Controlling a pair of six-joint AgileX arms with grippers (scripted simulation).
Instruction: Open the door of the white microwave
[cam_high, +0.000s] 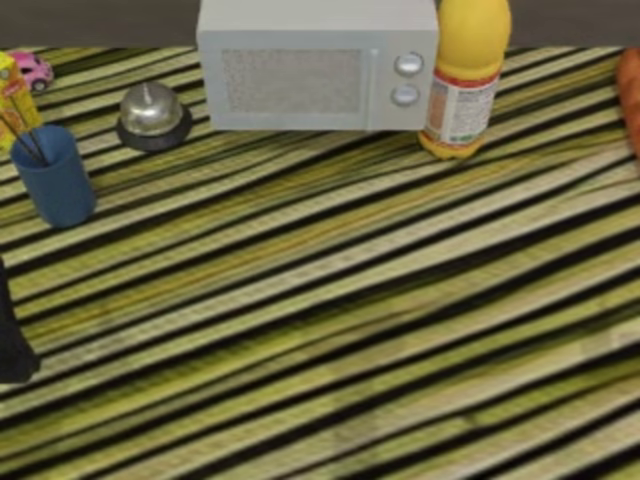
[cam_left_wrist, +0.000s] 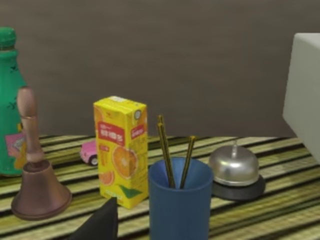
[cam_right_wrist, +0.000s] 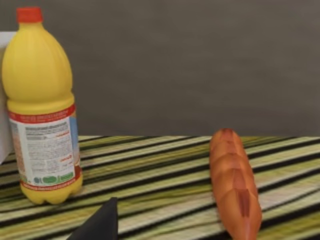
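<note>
The white microwave (cam_high: 318, 65) stands at the back middle of the table, and its door (cam_high: 290, 80) with the grey mesh window lies flat and closed against the front. Two silver knobs (cam_high: 407, 80) sit on the narrow panel to the door's right. My left arm (cam_high: 12, 345) is parked at the table's left edge, far from the microwave. One dark finger (cam_left_wrist: 102, 222) of its gripper shows in the left wrist view, with nothing held. The right arm is outside the top view. Its wrist view shows one dark finger (cam_right_wrist: 102, 222), also with nothing held. A white side of the microwave (cam_left_wrist: 304, 95) shows in the left wrist view.
A yellow bottle (cam_high: 465, 75) stands against the microwave's right side, with a bread loaf (cam_high: 630, 95) further right. Left of the microwave are a silver bell (cam_high: 152, 115), a blue cup (cam_high: 58, 175) holding sticks, a juice carton (cam_left_wrist: 121, 150), a pink toy car (cam_high: 35, 68), a wooden hand bell (cam_left_wrist: 37, 170) and a green bottle (cam_left_wrist: 9, 100).
</note>
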